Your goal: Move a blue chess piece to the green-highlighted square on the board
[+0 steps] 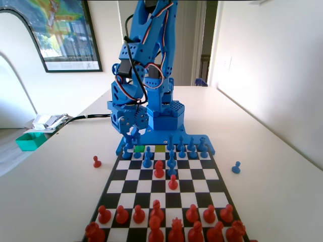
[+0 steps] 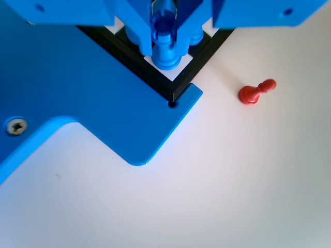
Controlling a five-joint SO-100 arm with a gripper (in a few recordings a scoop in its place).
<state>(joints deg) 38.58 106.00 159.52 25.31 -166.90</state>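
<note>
Blue pieces (image 1: 171, 151) crowd the far rows of the board (image 1: 192, 186) in the fixed view, next to the arm's base. The arm (image 1: 146, 60) bends down over the board's far-left corner, at about 11 o'clock from the board's middle, and its gripper (image 1: 134, 135) hangs low over the piece standing there. In the wrist view the gripper (image 2: 164, 31) comes down from 12 o'clock with its jaws pressed against both sides of a blue rook (image 2: 165, 49), which stands upright on a white square at the very corner of the board (image 2: 178, 88); whether the rook's foot rests on the square or is lifted cannot be told. Other blue pieces stand close behind it. The green square (image 1: 140, 148) lies in the far row of the fixed view, just at 3 o'clock of the gripper, with a yellow square (image 1: 160, 148) a little further along the same row. Red pieces (image 1: 166, 222) fill the near rows, and two red pieces (image 1: 159, 170) stand advanced near the board's middle. A red pawn (image 1: 97, 162) stands off the board on the table (image 1: 60, 191) at 9 o'clock; in the wrist view this red pawn (image 2: 256, 92) stands at 3 o'clock of the corner. A blue pawn (image 1: 235, 167) stands off the board at 3 o'clock in the fixed view.
</note>
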